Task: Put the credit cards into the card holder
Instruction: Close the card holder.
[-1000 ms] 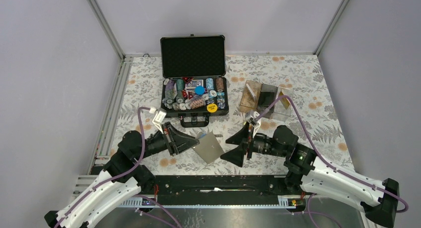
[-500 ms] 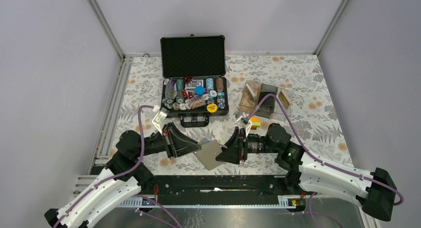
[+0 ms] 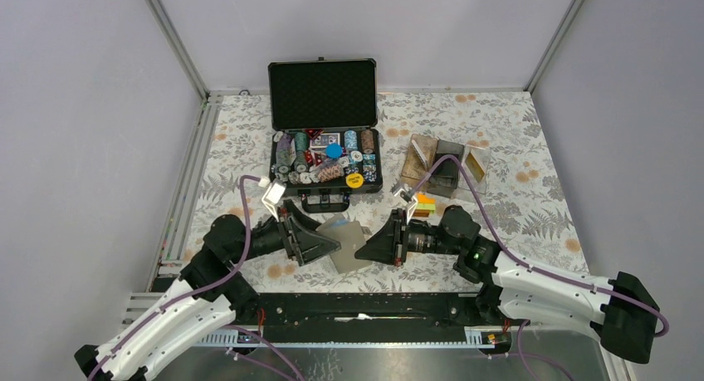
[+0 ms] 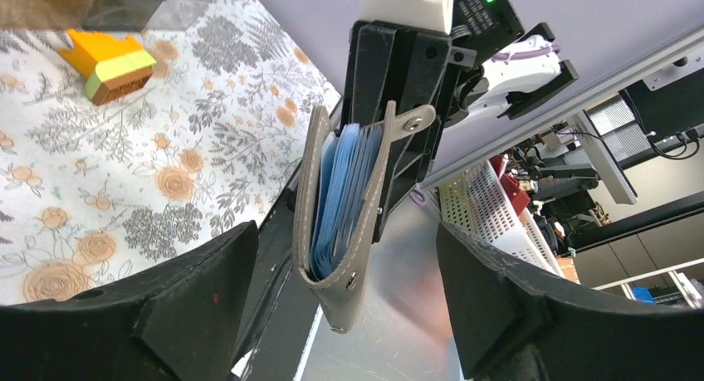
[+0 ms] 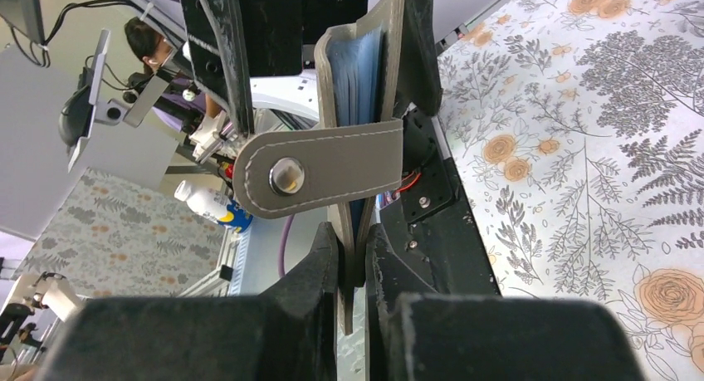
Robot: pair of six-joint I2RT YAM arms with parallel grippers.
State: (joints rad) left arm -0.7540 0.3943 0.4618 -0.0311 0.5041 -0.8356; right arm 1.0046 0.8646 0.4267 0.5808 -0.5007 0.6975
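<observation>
The grey card holder (image 3: 347, 241) hangs above the table's near edge between the two arms. In the left wrist view the card holder (image 4: 344, 207) stands on edge, folded, with blue inner sleeves showing. My right gripper (image 3: 366, 249) is shut on its far edge; in the right wrist view the right gripper (image 5: 353, 250) pinches the card holder (image 5: 359, 107) below its snap strap. My left gripper (image 3: 330, 243) is open, and in its own view the left gripper (image 4: 344, 252) has a finger on each side of the holder without touching. The orange, yellow and green credit cards (image 3: 424, 204) lie stacked on the table (image 4: 112, 61).
An open black chip case (image 3: 325, 148) full of chips stands at the back centre. A clear brownish acrylic box (image 3: 440, 161) sits right of it, just behind the cards. A metal rail (image 3: 357, 310) runs along the near edge under the holder.
My right gripper moved left and shut on the card holder. My left gripper, which was shut on the holder, has opened and let it go.
</observation>
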